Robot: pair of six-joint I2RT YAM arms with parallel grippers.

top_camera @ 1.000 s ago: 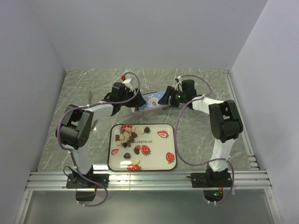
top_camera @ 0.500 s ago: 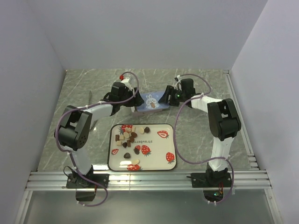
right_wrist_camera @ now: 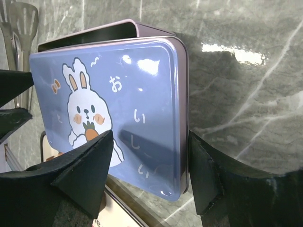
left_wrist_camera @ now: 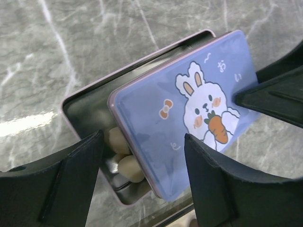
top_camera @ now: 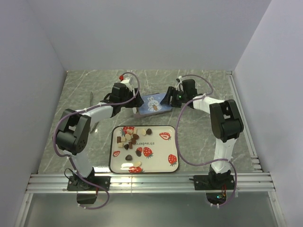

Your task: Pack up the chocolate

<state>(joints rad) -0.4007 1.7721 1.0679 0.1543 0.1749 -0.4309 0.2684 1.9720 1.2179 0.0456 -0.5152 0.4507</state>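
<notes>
Several small dark brown, light brown and cream chocolate pieces (top_camera: 130,138) lie on the left half of the strawberry-print tray (top_camera: 161,163). Behind it stands a tin (left_wrist_camera: 83,106) with cream pieces (left_wrist_camera: 129,168) inside. Its blue rabbit lid (top_camera: 152,103) lies skewed over it, leaving one corner uncovered (left_wrist_camera: 189,118). My left gripper (top_camera: 137,105) is open, its jaws straddling the tin's near corner (left_wrist_camera: 143,137). My right gripper (top_camera: 166,100) is open over the lid's other end (right_wrist_camera: 150,135), one finger (right_wrist_camera: 203,165) against the lid's edge (right_wrist_camera: 128,109).
A metal utensil (right_wrist_camera: 19,19) lies on the marble table beyond the tin, to the left. The tray's black rim lies just in front of the tin. White walls enclose the table on three sides.
The blue lid has come down from a tilt and shifted left over the tin. Both grippers moved slightly with it. The tray and its chocolates have not moved.
</notes>
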